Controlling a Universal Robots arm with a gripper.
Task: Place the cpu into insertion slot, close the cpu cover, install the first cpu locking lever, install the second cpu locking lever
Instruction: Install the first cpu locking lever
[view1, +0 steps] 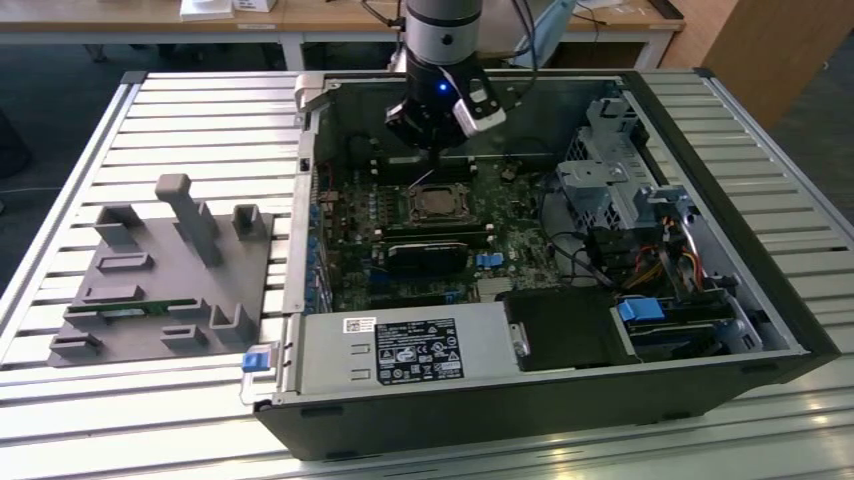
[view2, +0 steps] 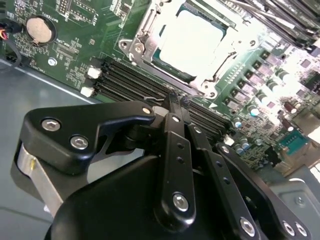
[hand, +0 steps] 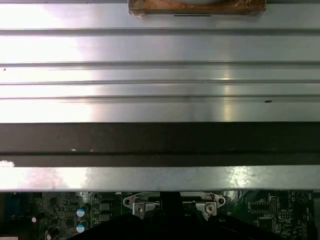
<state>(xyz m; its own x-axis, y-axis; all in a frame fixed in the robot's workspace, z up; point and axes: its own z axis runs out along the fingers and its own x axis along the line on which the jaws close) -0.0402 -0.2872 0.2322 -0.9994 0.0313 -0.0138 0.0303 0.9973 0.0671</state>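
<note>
Exterior view: black gripper on a silver and black arm, lowered inside an open black computer case lying on a ribbed metal desk, hovering just above the edge of the socket area. Small square silver-grey cpu seated in the black-framed insertion slot on the green motherboard. Grey moulded parts holder on the desk toward the exterior view's left.

Second wrist view: black gripper fingers drawn together, nothing seen between them, tips over the long black memory slots. Beyond, cpu bright under glare, thin silver metal cpu cover lying framed around it.

First wrist view: ribbed desk, dark case wall, strip of motherboard.
</note>
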